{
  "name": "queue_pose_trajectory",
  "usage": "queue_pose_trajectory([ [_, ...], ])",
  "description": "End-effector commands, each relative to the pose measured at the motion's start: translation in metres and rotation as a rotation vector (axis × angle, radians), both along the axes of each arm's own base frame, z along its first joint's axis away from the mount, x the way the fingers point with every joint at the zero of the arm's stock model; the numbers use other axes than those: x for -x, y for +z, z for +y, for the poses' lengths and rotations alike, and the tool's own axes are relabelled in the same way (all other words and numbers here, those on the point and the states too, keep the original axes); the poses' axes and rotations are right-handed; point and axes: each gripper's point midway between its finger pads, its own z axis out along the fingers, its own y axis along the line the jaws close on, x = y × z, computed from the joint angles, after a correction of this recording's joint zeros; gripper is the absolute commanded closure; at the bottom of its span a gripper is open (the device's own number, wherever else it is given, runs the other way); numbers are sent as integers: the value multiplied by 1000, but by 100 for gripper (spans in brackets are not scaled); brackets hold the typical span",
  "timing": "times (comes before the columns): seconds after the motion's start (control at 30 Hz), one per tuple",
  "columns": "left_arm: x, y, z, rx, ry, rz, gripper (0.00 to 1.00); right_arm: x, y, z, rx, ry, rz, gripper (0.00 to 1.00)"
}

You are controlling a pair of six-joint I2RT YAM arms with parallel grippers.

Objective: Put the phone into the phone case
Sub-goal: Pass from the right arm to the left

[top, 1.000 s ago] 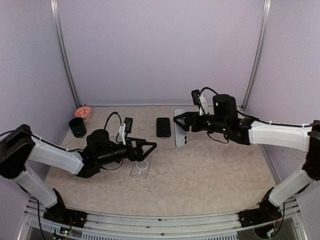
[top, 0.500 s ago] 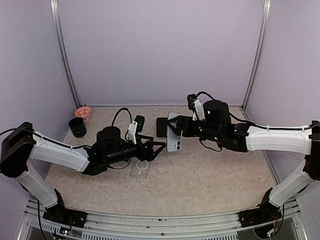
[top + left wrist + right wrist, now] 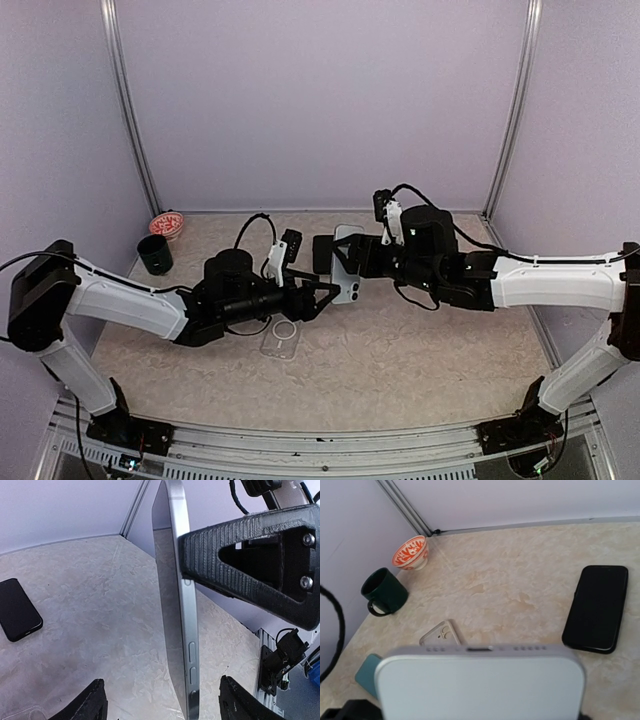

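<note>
Near the middle of the table [image 3: 430, 350], the phone case [image 3: 281, 338] is lying flat; just beyond it the left gripper [image 3: 165, 705] is straddling, spread and not touching, the phone [image 3: 172, 605] that the right gripper [image 3: 355, 258] is pinching aloft. A handover looks underway: the left jaws must clamp before the right lets go.

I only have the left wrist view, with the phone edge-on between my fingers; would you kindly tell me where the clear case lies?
Observer: The clear case lies flat on the table, just on the near side of the left gripper, with nothing touching it.
Operator: Thank you. Which way does the phone face?
Observer: The phone, clamped by the right gripper, hangs above the table with its back turned to the top view, its camera lenses at the low end.
</note>
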Motion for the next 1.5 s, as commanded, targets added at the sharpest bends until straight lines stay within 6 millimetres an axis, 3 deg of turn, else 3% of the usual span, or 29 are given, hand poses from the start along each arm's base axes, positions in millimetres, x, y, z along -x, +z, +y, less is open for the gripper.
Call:
queue_pose_trajectory([
  [0.0, 2, -1, -13, -3, -38, 13, 29, 3, 36, 7, -74, -16, -79, 30],
  [0.53, -1, -5, -24, -6, -62, 37, 72, 14, 30, 23, 15, -50, -141, 30],
  [0.7, 0, -7, -26, -2, -70, 46, 93, 18, 26, 30, 26, -53, -160, 29],
  [0.8, 0, -7, -25, -1, -68, 48, 100, 19, 25, 29, 27, -64, -170, 27],
  [1.0, -2, -6, -22, -8, -50, 37, 100, 21, 28, 24, 15, -71, -179, 23],
  [1.2, -12, -7, -8, -66, 27, -33, 100, 28, 44, 10, -6, -79, -170, 2],
  [1.47, -34, -4, 27, -218, 255, -232, 100, 38, 54, -16, -70, -107, -99, 1],
])
